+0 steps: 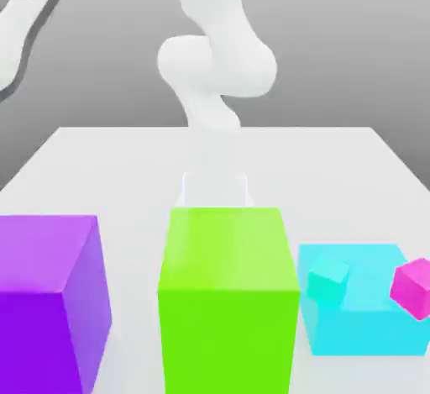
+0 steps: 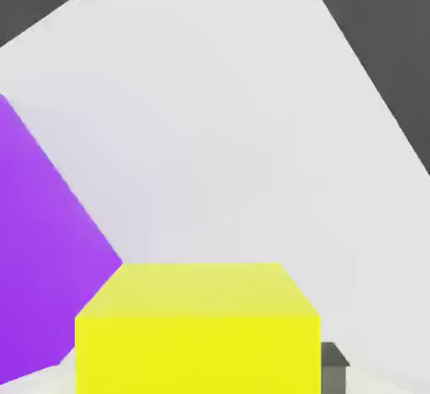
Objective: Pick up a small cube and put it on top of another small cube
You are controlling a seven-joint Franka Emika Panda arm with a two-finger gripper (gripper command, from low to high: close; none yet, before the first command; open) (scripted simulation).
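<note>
We have our jaws closed snugly on the small yellow cube (image 2: 197, 355), presumably to keep it steady for stacking.

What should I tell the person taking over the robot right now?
Pincer: shut on the small yellow cube.
Other small cubes: teal and magenta, both seen against the cyan block on the exterior view's right.
Done: yellow cube gripped; whether it is lifted, I can't tell.
Left: set it on another small cube, let go. Which one isn't specified.
</note>
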